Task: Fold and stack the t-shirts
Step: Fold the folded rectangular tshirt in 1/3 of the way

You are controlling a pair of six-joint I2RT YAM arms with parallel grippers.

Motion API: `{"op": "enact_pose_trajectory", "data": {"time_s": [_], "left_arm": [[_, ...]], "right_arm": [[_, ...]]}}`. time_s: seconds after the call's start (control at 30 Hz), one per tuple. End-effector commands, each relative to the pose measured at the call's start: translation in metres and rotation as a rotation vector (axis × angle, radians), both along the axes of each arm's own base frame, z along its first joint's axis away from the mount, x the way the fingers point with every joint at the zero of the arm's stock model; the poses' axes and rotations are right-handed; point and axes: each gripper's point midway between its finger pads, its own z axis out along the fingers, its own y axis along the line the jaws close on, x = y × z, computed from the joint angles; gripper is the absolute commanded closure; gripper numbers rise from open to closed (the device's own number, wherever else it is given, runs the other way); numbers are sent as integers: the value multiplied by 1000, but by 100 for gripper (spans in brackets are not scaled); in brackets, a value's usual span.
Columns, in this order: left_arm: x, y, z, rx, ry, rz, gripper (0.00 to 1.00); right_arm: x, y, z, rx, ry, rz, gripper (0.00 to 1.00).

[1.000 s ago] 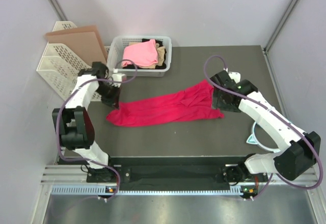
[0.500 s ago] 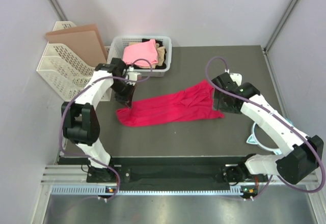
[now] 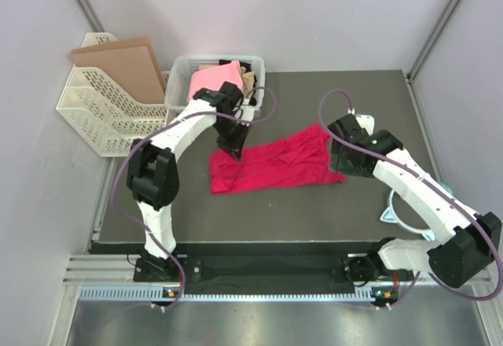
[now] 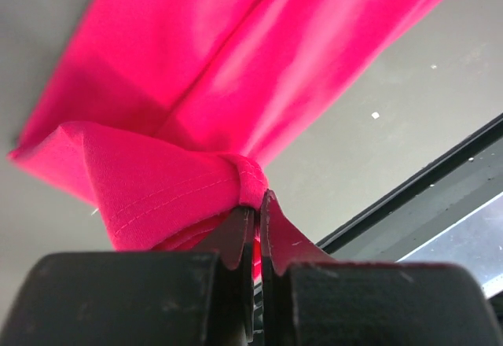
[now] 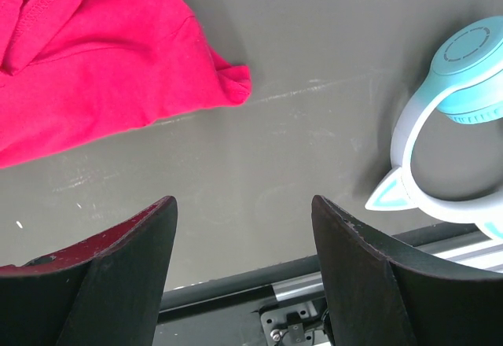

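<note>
crimson shirt mid-frame: part-folded | left tool: pinching its edge | right tool: spread, empty | basket shirts: apparently unfolded

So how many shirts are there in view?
4: a crimson shirt on the table; a pink shirt, a tan shirt and a black shirt in the basket. More may be hidden underneath.

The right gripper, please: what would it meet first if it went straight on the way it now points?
The right gripper would probably meet the bare table first; the red shirt and the headphones lie off to either side.
</note>
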Motion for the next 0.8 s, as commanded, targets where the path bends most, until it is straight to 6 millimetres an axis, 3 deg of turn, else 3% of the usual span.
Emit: {"op": "enact_pose_trajectory", "data": {"time_s": [0.0,0.2,0.37,0.57,0.63,0.67,0.77], "left_arm": [[0,-34,-2,-28,14,-23,100],[7,-62,-9,-27,9,-64,100],[17,-74,-12,-30,-7,-68,100],[23,-81,-33,-3,17,-73,100],[23,-86,-35,-5,24,-79,79],[25,-90,-34,-9,18,-82,74],[18,-103,-29,-32,23,-109,72]], "right_arm": [[-1,2,10,12,-35,8,30],[-3,1,6,9,-22,1,30],[-3,2,4,8,-18,0,30],[-3,2,4,8,-10,-3,30],[-4,2,3,10,-9,-5,30],[-4,3,3,12,-9,-5,31],[-5,2,2,12,-5,-9,30]]}}
